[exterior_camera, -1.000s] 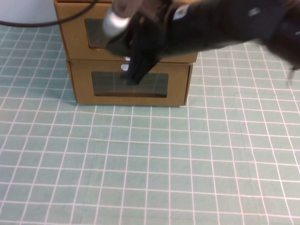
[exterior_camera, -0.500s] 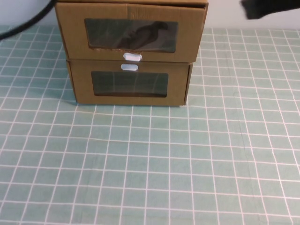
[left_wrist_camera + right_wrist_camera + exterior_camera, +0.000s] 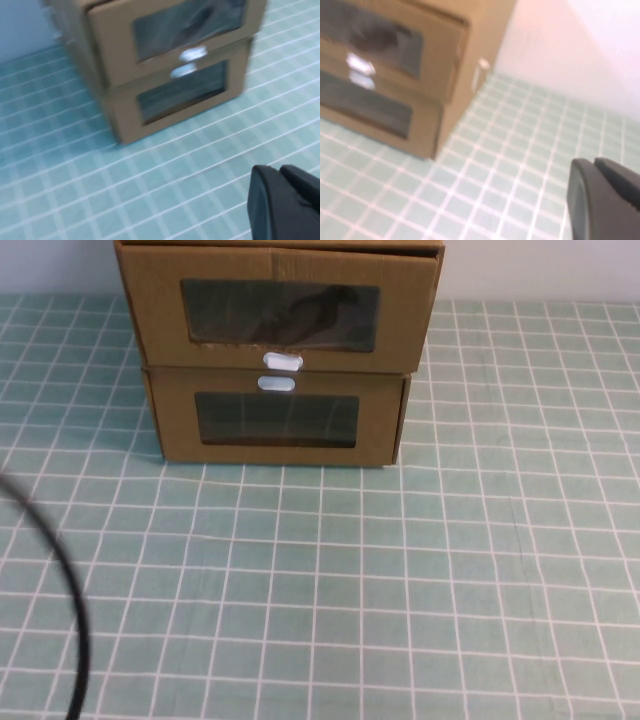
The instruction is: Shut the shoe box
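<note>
The shoe box is the upper of two stacked brown cardboard boxes at the table's far side. Its white pull tab sits below its clear window, and something dark shows behind that window. Its front stands about level with the front of the box beneath. It also shows in the left wrist view and the right wrist view. My left gripper is shut and empty, above the mat well in front of the boxes. My right gripper is shut and empty, off to the boxes' right. Neither gripper shows in the high view.
The lower cardboard box has its white tab above its window. A black cable curves across the near left of the green gridded mat. A pale wall stands behind the boxes.
The dark arm that reached across the boxes' fronts has pulled away to the upper right and left the view. A black cable has swung into the near left. The boxes have not moved.
</note>
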`<state>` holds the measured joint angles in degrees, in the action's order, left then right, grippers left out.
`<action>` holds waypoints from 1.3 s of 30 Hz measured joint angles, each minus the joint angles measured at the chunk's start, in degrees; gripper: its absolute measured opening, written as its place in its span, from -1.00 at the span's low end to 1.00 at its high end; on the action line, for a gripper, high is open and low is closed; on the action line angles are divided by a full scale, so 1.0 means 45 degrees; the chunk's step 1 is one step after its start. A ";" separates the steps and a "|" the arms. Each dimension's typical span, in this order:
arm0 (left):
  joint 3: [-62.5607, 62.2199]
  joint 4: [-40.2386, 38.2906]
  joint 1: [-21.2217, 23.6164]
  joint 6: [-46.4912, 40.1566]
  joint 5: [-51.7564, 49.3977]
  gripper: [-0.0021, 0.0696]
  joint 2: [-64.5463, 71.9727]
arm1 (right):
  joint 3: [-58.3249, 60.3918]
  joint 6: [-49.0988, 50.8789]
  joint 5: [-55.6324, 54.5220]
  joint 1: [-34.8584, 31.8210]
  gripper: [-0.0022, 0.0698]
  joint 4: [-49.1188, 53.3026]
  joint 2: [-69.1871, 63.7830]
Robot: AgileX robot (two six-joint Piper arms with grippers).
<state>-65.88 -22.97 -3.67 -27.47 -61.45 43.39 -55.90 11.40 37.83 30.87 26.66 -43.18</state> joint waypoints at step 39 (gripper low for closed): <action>0.9899 0.0868 -0.1428 0.0920 0.9263 -0.96 -0.3356 | 0.8320 0.7518 -0.2461 -0.0019 -0.98 0.6541 0.5877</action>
<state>-21.33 -19.07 -10.09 -23.33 -19.76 28.29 -18.46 45.23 26.76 30.79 56.10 -16.73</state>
